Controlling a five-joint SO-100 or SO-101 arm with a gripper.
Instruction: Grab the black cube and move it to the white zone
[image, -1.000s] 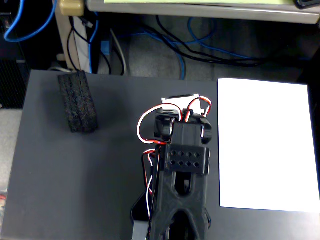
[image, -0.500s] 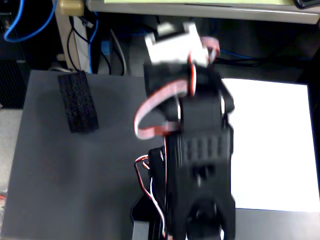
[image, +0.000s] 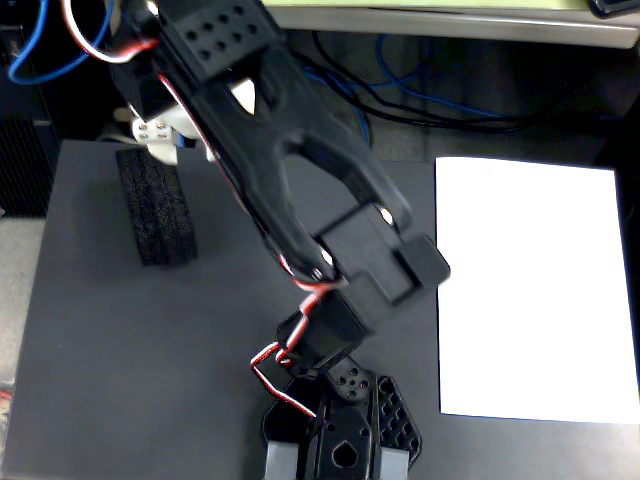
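Note:
The black cube (image: 156, 208) is an oblong block of rough black foam lying on the dark grey mat (image: 120, 370) at the upper left of the fixed view. The white zone (image: 530, 290) is a white paper sheet on the right side of the mat, with nothing on it. The black arm rises from its base (image: 340, 440) at the bottom centre and reaches up and left. My gripper (image: 160, 135) is at the block's far end, mostly hidden under the arm's own body, with only a white part showing. I cannot see how the jaws stand.
Blue and black cables (image: 420, 90) lie behind the mat at the top. A pale table edge (image: 450, 20) runs along the top. Red and white wires (image: 275, 365) loop beside the arm near its base. The mat's left edge (image: 40, 300) borders a lighter floor.

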